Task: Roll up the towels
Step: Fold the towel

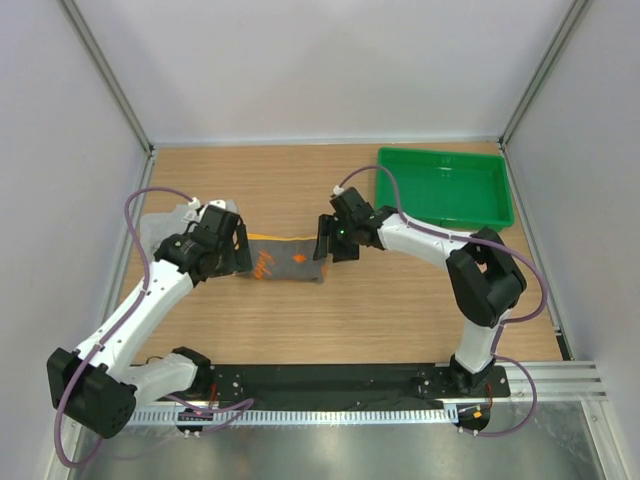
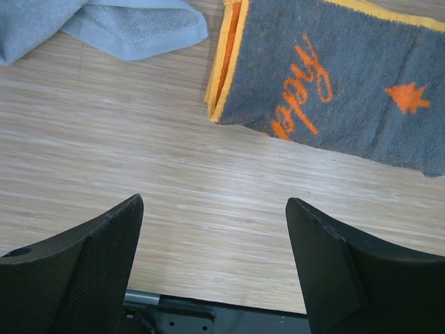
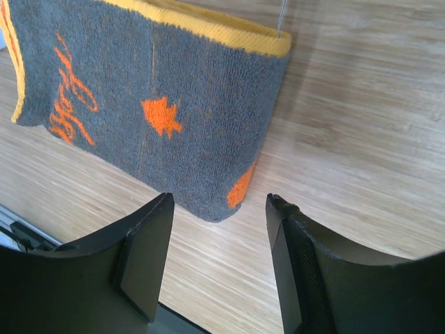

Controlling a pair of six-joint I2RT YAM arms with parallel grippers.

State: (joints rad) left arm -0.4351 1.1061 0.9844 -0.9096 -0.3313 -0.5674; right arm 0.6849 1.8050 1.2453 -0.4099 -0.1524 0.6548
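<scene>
The printed towel [image 1: 288,260] lies folded in a flat strip at the table's middle, dark grey side up with orange prints and orange-yellow edging. It also shows in the left wrist view [image 2: 348,76] and the right wrist view [image 3: 139,90]. The light grey towel [image 1: 158,228] lies crumpled at the far left, its corner in the left wrist view [image 2: 104,24]. My left gripper [image 1: 240,250] is open and empty above the strip's left end [image 2: 214,203]. My right gripper [image 1: 326,240] is open and empty above the strip's right end [image 3: 219,200].
A green plastic tray [image 1: 500,190] stands at the back right, with nothing seen in it. White walls enclose the wooden table on three sides. A black base rail [image 1: 330,380] runs along the near edge.
</scene>
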